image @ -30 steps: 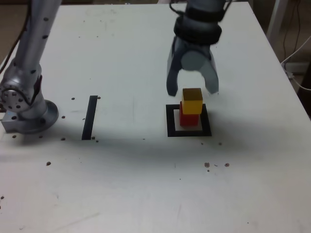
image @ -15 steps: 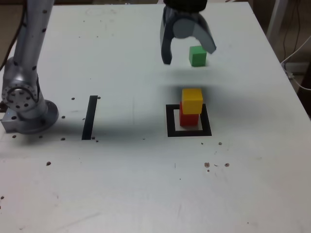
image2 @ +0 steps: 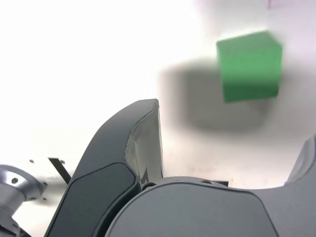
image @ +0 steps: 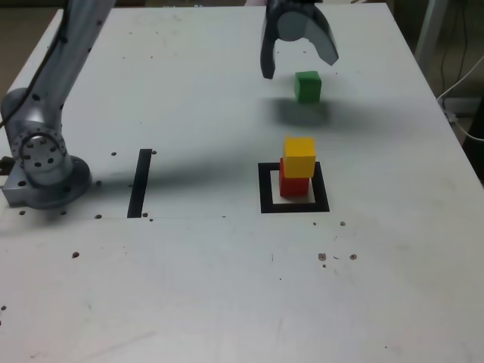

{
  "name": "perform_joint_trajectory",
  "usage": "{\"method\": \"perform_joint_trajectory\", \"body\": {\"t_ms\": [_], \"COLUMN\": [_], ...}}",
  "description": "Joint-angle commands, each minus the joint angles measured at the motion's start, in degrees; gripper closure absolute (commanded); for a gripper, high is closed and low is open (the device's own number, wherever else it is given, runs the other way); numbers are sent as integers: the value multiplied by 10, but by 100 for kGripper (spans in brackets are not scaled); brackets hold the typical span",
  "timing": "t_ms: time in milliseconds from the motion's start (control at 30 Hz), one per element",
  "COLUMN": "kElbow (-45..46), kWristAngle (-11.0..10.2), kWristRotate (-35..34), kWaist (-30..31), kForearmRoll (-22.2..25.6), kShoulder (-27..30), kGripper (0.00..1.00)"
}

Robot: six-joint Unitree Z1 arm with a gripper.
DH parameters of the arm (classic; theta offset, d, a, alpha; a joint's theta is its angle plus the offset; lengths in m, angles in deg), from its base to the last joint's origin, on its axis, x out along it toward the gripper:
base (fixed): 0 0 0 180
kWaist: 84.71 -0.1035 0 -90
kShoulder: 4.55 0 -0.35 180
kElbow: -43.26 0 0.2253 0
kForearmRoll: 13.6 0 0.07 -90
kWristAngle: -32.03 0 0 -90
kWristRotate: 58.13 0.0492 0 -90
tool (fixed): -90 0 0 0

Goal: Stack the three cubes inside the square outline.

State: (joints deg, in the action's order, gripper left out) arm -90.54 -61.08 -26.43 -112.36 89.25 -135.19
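I have the pincer up at the far side of the counter now, jaws spread wide and grasping nothing, hanging just above and a little to the exterior view's left of the green cube. A second ago it stood directly over the stack, its fingers straddling the yellow cube; half a second ago it had already pulled back toward the far edge, and since then it has slid a bit rightward in the exterior view, closer to lining up with the green one. That tells me the second placement is finished: the yellow cube sits on the red cube, slightly skewed but settled, and both stand inside the square outline, toward its far side. The stack has not shifted between frames. So what remains, as I judge it, is the last cube. In the wrist view the green cube lies ahead of the open fingers, not yet between them, with its shadow on the white surface beside it. I reckon I need to carry the pincer forward and lower it around that cube before closing. The black strip, at the exterior view's left, is no part of this.
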Motion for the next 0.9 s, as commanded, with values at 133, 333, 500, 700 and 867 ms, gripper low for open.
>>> {"method": "perform_joint_trajectory", "body": {"t_ms": [133,333,500,700,867], "kElbow": [-51,-96,-115,-123,-127], "kWristAngle": [3,9,24,26,19], "kWristRotate": [25,30,31,30,32], "kWaist": [-10,-12,-13,-13,-13], "kForearmRoll": [20,37,40,44,43], "kShoulder": [-47,-85,-111,-132,-132], "kGripper": [1,6,11,33,66]}}
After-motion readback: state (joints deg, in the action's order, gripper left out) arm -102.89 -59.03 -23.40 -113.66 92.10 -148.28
